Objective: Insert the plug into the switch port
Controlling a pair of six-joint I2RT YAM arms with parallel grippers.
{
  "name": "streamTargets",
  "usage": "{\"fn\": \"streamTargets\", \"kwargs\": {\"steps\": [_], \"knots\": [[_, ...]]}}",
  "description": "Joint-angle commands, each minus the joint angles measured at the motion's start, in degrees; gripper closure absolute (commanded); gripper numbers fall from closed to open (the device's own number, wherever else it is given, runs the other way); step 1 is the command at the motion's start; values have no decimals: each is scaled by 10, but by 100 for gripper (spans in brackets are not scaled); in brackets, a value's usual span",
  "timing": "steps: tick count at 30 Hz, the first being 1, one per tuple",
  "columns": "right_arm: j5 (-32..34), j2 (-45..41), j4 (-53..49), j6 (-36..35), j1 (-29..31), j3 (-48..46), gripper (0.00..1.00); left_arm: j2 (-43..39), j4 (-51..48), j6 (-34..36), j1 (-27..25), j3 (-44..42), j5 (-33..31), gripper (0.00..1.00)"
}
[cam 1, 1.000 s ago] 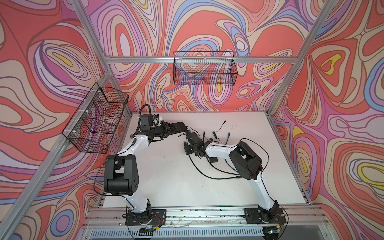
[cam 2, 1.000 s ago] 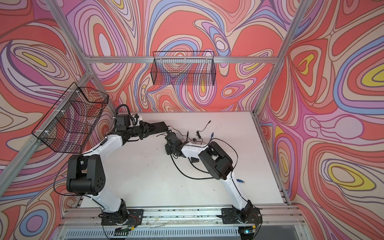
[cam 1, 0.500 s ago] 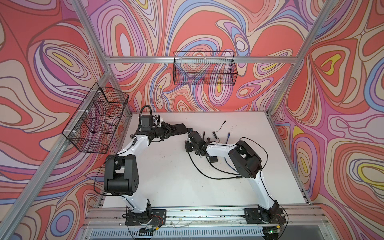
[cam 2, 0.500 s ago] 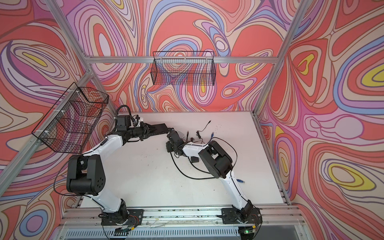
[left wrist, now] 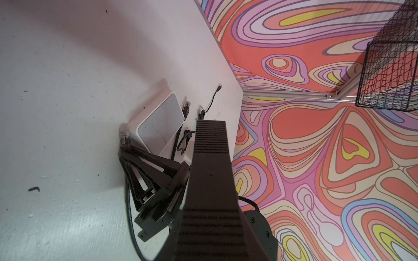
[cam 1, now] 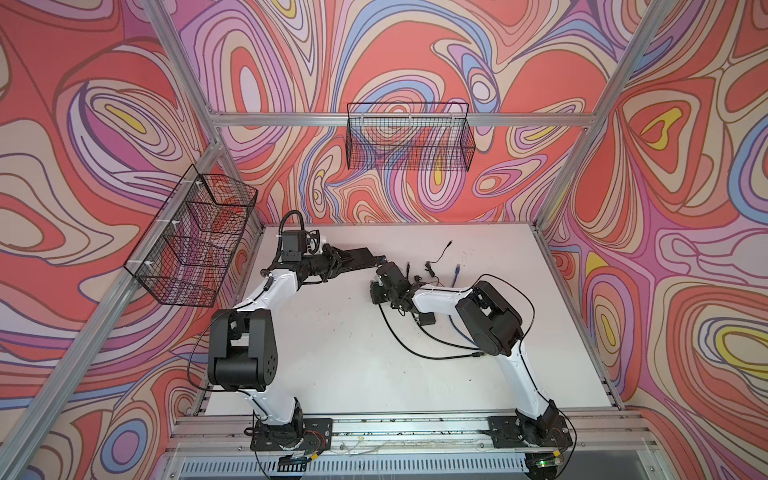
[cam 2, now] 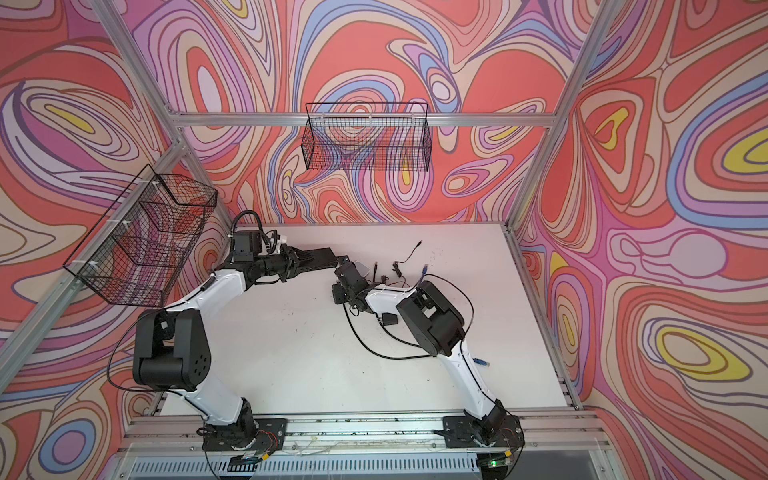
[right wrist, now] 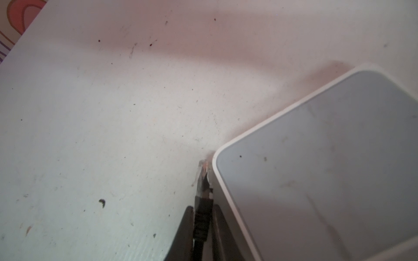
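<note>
The switch is a flat black box, held up off the table; its ports are hidden. It also shows in the left wrist view as the switch and in a top view as the switch. The clear plug on a black cable lies along a white box's side, by its corner. My right gripper is shut on the plug's black boot. The plug sticks out past the right gripper. My left gripper is shut on the switch, holding it well above the table.
Loose cables lie behind the white box: a black plug, a thin black lead and a blue plug. A black adapter sits under the right arm. Wire baskets hang on the walls.
The right jaws have closed onto the plug's boot, and that gripper has shifted a little toward the back wall. The left gripper has stayed shut, almost in place.
</note>
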Motion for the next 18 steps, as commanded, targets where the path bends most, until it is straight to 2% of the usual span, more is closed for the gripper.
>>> {"fn": "streamTargets", "kwargs": {"steps": [1,8,14,18], "knots": [[-14,21,-23,1,-1,-26,99,-10,9,6,0,-1,14,92],[-77,-41,47,-10,-1,-93,100,-15,11,4,0,-5,13,92],[-133,-142,68,-3,-1,-173,100,-26,33,-11,0,-14,15,92],[-171,-205,80,20,-2,-228,100,-37,82,-35,0,-36,19,92]]}}
